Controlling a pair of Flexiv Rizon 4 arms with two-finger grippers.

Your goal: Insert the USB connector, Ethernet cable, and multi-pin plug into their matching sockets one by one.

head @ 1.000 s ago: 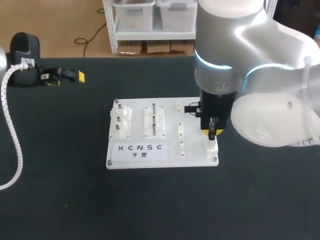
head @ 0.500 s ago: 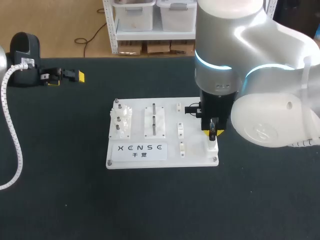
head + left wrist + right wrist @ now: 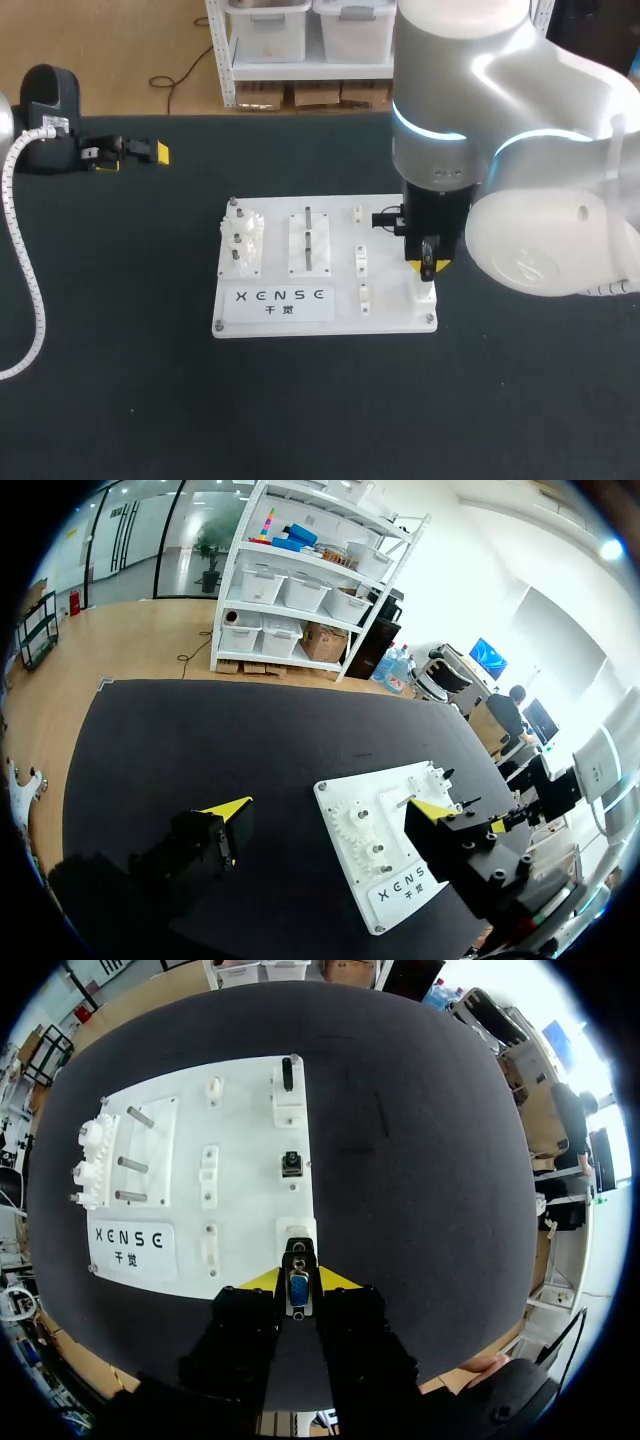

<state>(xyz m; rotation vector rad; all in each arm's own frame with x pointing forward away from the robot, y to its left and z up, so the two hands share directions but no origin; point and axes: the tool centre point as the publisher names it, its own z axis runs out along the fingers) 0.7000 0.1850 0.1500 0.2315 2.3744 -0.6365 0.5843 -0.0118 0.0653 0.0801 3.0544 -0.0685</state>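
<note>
Right jaws are narrow and clamped on the multi-pin plug (image 3: 298, 1290), with a yellow fingertip (image 3: 255, 1280) on either side.

Only the right wrist view shows the plug's blue pin face. Its nose is at the white socket block (image 3: 297, 1228) on the corner of the white board (image 3: 250, 1110). I cannot tell whether it is seated.

From the head view my right arm (image 3: 470, 120) covers that end of the board, but I see the black gripper and its yellow tips above the corner.

Left jaws are spread wide with nothing between them. The head view puts them over the far left of the black worktop (image 3: 120, 350), well apart from the board. The left wrist view looks past its fingertips (image 3: 225, 807) to the board's gears (image 3: 365, 830).
</note>
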